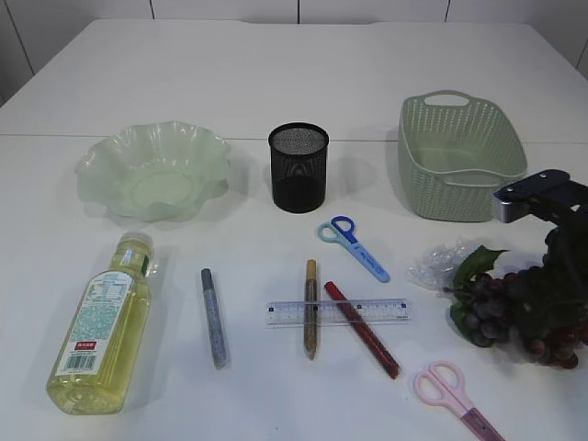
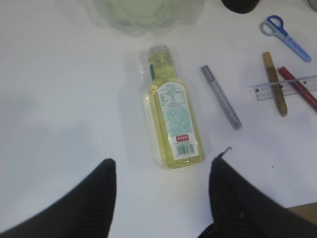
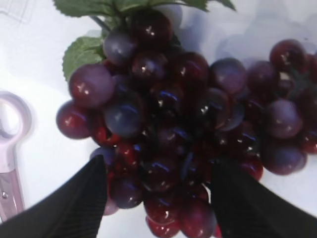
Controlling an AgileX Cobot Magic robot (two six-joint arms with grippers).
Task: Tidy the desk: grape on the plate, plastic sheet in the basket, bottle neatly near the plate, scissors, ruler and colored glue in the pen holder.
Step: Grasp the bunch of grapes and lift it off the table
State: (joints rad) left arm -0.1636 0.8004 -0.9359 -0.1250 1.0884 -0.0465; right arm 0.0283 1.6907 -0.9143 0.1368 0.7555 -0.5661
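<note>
Right wrist view is basically all grapes: a bunch of dark purple-red plastic grapes (image 3: 168,124), glossy and round with little highlights, serrated green leaves at the far end. The right gripper (image 3: 158,198) sits right over the bunch, its two black ribbed fingers (image 3: 69,208) spread apart on either side of the nearest berries, so it's released, not squeezing anything that I can see. Just left of that finger is the pink-handled pair of scissors (image 3: 10,158) lying flat on the white table (image 3: 39,49).

From the exterior view you get what the wrist cam misses: the grapes lie well away from the pale green ruffled glass plate (image 1: 110,156), with a crinkly clear plastic sheet (image 1: 436,262) touching the leaves, and a woven-look sage green plastic basket (image 1: 459,184) beyond them.

Left wrist view shows the left gripper (image 2: 161,198) hanging open too, empty, with the clear bottle of yellow liquid (image 2: 171,114) lying on its side just ahead of the fingers, cap pointing away toward the plate. Off to its right: a silver glue pen (image 2: 221,97), a clear ruler (image 2: 282,88), and blue scissors (image 2: 287,37).
</note>
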